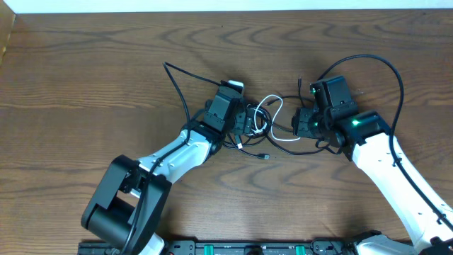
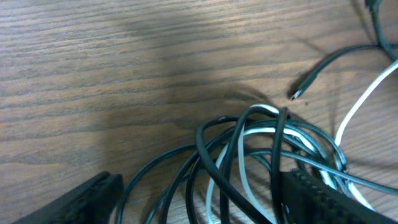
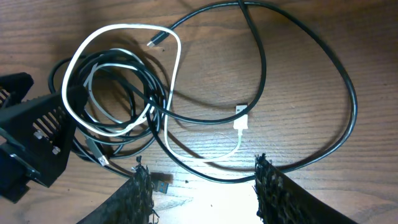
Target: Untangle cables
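The cables lie tangled in the middle of the table, between my two grippers. A white cable [image 1: 274,105] [image 3: 176,59] loops through black coils [image 2: 221,146] [image 3: 134,78], and its white plug [image 3: 241,118] lies free. The black cable [image 1: 177,81] at the left is my left arm's own. My left gripper [image 1: 246,122] [image 2: 199,208] is open, its fingers [image 2: 78,202] straddling the coil with several strands between them. My right gripper [image 1: 301,122] [image 3: 202,196] is open and empty over bare wood, just short of a black strand [image 3: 205,174]. A black plug [image 3: 163,185] lies by its left finger.
A small black plug [image 1: 265,156] rests on the wood in front of the tangle. The right arm's own thick black cable [image 1: 386,67] arches over the table at the right. The table's far edge [image 1: 226,10] runs along the top.
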`<act>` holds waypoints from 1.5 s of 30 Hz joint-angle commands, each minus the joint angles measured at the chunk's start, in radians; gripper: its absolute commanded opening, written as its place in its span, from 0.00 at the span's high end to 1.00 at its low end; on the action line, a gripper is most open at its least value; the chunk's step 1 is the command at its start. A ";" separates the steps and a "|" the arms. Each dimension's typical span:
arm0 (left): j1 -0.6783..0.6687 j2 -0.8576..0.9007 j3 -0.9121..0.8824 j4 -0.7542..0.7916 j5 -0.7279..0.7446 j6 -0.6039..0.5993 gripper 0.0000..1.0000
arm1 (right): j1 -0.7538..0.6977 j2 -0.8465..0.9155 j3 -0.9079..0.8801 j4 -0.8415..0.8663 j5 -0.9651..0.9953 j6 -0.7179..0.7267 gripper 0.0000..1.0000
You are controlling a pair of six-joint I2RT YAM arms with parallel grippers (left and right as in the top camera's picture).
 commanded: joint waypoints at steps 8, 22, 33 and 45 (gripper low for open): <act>0.005 0.067 0.011 -0.011 -0.088 0.019 0.62 | -0.005 -0.006 -0.004 -0.002 -0.025 0.026 0.48; 0.005 0.068 0.015 -0.117 0.061 -0.073 0.92 | 0.027 -0.005 -0.004 0.002 -0.248 0.021 0.40; 0.077 0.068 0.030 -0.119 0.229 -0.596 0.92 | 0.161 -0.005 -0.046 0.042 -0.264 0.022 0.46; 0.092 0.069 0.030 -0.182 0.211 -0.828 0.92 | 0.217 0.002 -0.258 0.367 -0.122 -0.026 0.40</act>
